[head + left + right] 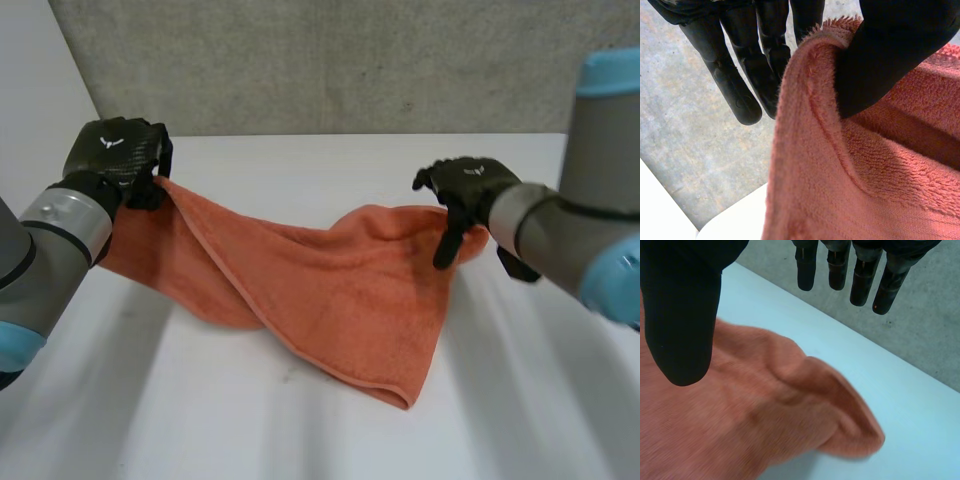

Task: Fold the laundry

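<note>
An orange towel (330, 290) stretches across the middle of the white counter (300, 440), with its left end raised and its right end bunched up. A loose fold trails toward the near side and ends in a corner on the counter. The left hand (118, 150) is at the far left, holding the towel's left corner up off the surface. In the left wrist view, the thumb (890, 45) presses into the towel's (850, 180) hemmed edge. The cloth runs up between the thumb and the fingers (735, 85), so the corner is pinched there. The right hand (468, 185) is at the right, just above the towel's right end, with its fingers pointing mostly left. In the right wrist view, its fingers (862, 275) are straight and spread well away from the thumb (682, 305), gripping nothing. Below them the towel's (755, 410) rumpled corner lies on the counter (910, 405). A grey wall (330, 60) runs along the far side.
</note>
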{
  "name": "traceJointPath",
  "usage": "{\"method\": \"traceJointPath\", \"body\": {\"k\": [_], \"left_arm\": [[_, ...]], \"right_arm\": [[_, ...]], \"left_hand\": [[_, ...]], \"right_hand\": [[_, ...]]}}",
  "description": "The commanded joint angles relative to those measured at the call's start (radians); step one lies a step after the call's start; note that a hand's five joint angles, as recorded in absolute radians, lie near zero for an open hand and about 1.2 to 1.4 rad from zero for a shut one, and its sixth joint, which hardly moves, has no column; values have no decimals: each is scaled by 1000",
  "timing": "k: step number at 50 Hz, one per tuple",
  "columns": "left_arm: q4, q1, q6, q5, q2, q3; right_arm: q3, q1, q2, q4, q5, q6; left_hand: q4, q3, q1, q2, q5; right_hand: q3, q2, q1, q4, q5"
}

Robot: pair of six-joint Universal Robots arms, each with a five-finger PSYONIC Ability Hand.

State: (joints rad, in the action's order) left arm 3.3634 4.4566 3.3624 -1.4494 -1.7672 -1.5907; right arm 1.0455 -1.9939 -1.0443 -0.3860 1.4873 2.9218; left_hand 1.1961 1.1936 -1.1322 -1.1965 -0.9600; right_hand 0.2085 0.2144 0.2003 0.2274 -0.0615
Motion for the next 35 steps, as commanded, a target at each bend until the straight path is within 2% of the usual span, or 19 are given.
{"method": "traceJointPath", "body": {"k": [1,10,19,30,34,35], "left_arm": [[1,-3,2,1,-47,-3],[20,-2,0,1,-78,5],[24,-2,-1,-2,-77,1],[24,-2,-1,0,-75,-8],[24,-2,-1,0,-74,-11],[24,-2,-1,-2,-74,-12]], "right_arm": [[553,-8,-252,193,-73,10],[814,-25,-269,367,-199,140],[872,-40,-212,539,-213,140],[875,-42,-151,635,-199,132],[872,-31,-141,645,-157,109],[873,-29,-146,653,-144,100]], "left_hand": [[200,203,-264,-200,-262],[200,203,-264,-200,-262],[200,203,-264,-200,-262],[200,203,-264,-200,-262],[200,203,-264,-200,-262],[200,203,-264,-200,-262]], "right_hand": [[-34,-40,-26,-53,62],[99,94,108,81,-72],[267,261,275,248,-239],[672,666,680,653,-644],[1167,1161,1175,1148,-1139],[1188,1182,1196,1169,-1160]]}}
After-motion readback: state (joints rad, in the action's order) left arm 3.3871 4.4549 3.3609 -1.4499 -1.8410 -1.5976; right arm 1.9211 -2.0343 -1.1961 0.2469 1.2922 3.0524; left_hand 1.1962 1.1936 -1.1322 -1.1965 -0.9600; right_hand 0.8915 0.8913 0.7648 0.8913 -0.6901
